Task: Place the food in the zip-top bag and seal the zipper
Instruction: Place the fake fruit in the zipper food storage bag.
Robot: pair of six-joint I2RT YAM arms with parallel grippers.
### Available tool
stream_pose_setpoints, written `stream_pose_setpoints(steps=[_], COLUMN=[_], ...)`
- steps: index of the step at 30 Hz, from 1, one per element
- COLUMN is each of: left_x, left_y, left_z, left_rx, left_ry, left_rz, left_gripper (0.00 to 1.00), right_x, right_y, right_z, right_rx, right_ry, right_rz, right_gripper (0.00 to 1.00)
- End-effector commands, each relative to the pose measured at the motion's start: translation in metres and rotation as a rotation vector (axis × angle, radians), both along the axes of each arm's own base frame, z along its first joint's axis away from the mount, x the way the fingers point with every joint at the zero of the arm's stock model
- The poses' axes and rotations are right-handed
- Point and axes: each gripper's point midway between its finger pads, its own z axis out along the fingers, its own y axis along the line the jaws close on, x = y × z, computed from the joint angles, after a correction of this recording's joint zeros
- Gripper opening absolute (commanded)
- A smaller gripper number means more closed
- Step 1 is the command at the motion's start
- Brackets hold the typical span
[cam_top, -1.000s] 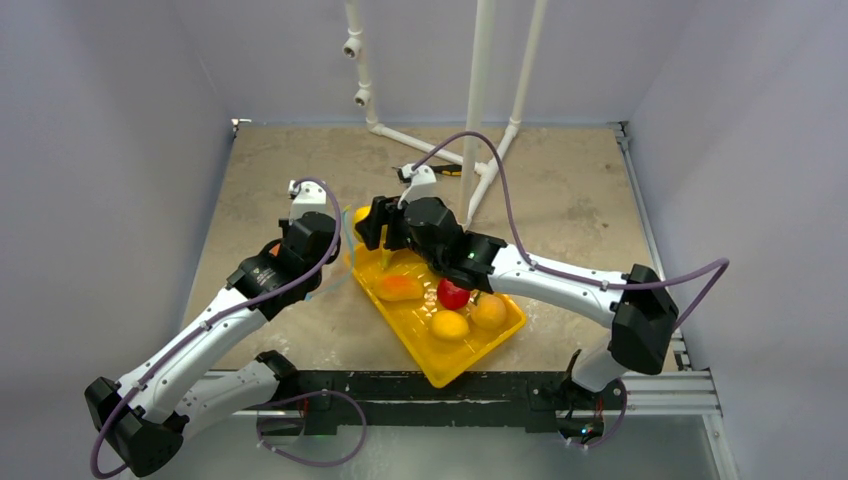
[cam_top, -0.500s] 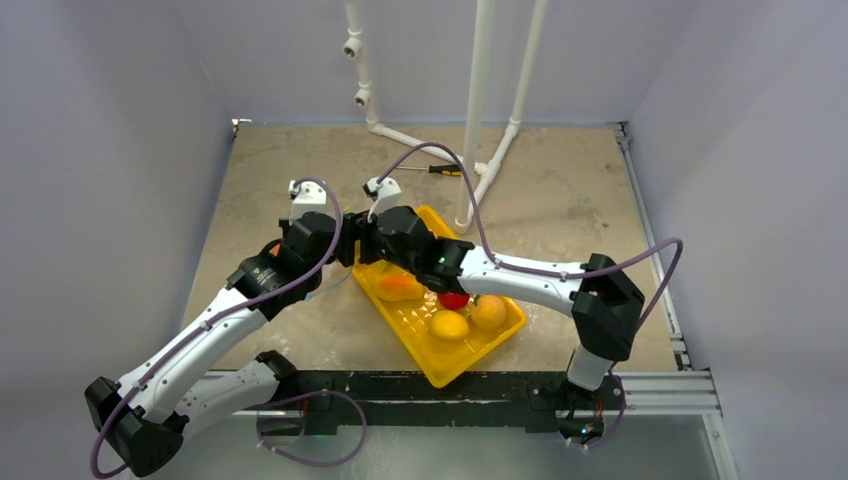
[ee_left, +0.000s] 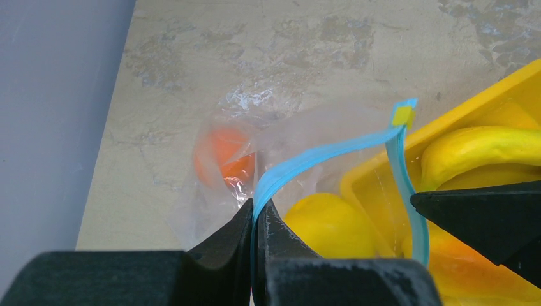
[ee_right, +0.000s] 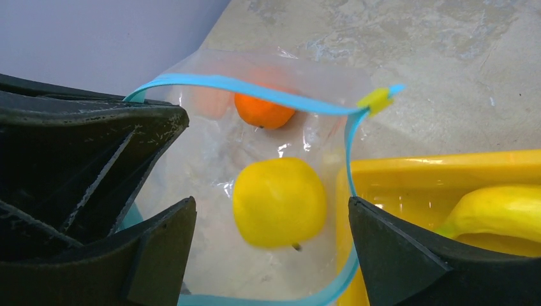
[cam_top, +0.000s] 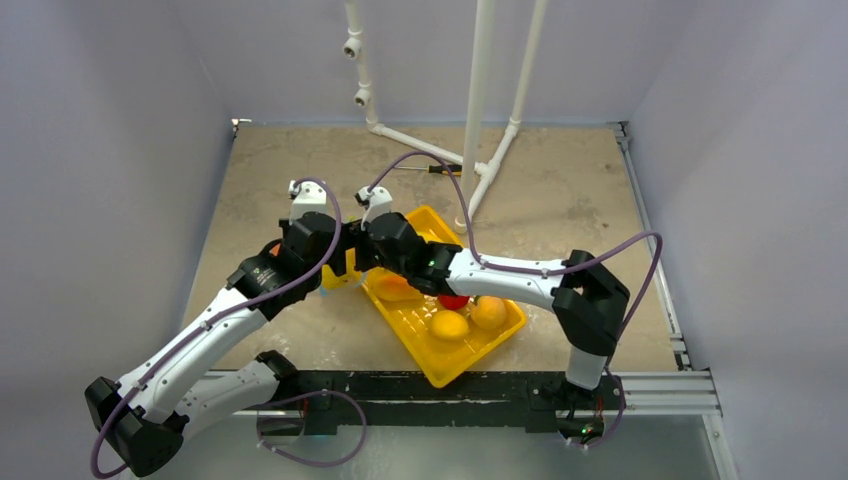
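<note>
L jaws pinched shut on thin teal-blue zipper strip (ee_left: 332, 150), holding soft clear plastic bag (ee_right: 210, 146) open on tabletop (ee_right: 446, 64), against L side of yellow gridded tray (ee_right: 446, 169). R jaws spread wide over bag mouth, gripping nothing. In bag: yellow fruit (ee_right: 279, 201), w/ orange fruit (ee_right: 261, 111) deeper. In tray: yellow banana (ee_right: 497, 210).

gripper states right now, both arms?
Left gripper: closed, pinching the teal-blue zipper strip of the soft clear plastic bag.
Right gripper: open, holding nothing, above the bag's open mouth.
</note>
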Motion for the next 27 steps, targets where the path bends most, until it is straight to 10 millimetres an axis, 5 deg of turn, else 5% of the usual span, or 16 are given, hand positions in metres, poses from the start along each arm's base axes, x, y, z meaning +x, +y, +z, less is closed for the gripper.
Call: stream_pose_setpoints(steps=[1, 17, 27], left_x=[0.002, 0.003, 0.004], left_y=[-0.002, -0.002, -0.002], left_z=[0.006, 0.004, 0.003], left_rx=[-0.012, -0.005, -0.002], left_ry=[-0.028, -0.024, -0.018], left_rz=[-0.004, -0.001, -0.002], left_gripper=[0.00, 0.00, 0.00], right_x=[0.004, 0.005, 0.003], right_y=[0.010, -0.031, -0.081], right_z=[0.041, 0.043, 0.014], right_rx=[0.098, 0.072, -0.049], right_ry=[-0.046, -0.043, -0.010], right_rz=[-0.010, -0.131, -0.257], right_gripper=[0.91, 0.93, 0.92])
